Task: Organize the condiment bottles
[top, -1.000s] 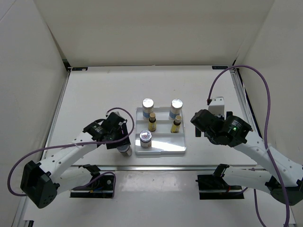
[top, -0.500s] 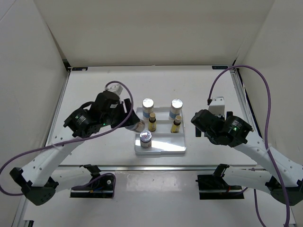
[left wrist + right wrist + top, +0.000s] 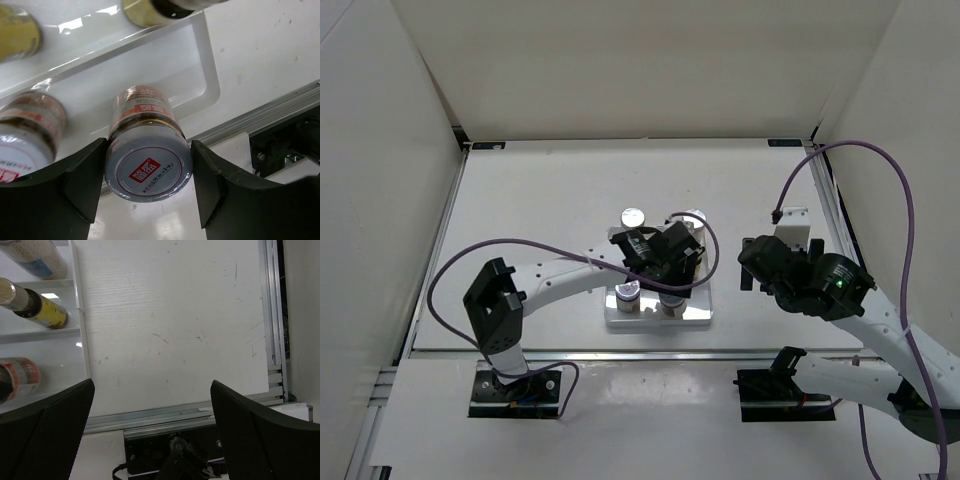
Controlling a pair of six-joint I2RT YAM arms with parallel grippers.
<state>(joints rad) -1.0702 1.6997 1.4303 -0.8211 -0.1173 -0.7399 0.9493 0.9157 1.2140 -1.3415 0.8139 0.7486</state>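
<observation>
Surface: white table (image 3: 530, 200) closed in by white walls (image 3: 640, 60), with a metal rail along its near edge.
Held jar: short brownish jar (image 3: 142, 107) with a silver lid and a red-and-white label, upright over the near row of the tray, toward its right end. Whether its base rests on the tray floor cannot be told.
Left gripper: left gripper (image 3: 148, 160) is clamped on the held jar's lid, one dark finger pressed to each side. Its arm reaches across the tray from the left.
Second jar: second jar (image 3: 628, 292) of the same kind stands in the near row, just left of the held jar and not touching it.
Yellow bottles: two tiny yellow bottles (image 3: 37, 307) with tan caps show in the middle row. From above that row is hidden under the left arm.
White bottles: left tall white bottle (image 3: 634, 217) stands in the far row. The right tall white bottle (image 3: 693, 216) is beside it, partly behind the arm.
Tray: white three-row tray (image 3: 698, 316) sits mid-table, near the front rail.
Right gripper: right gripper (image 3: 151, 385) has its fingers spread wide with nothing between them, over bare table to the right of the tray.
</observation>
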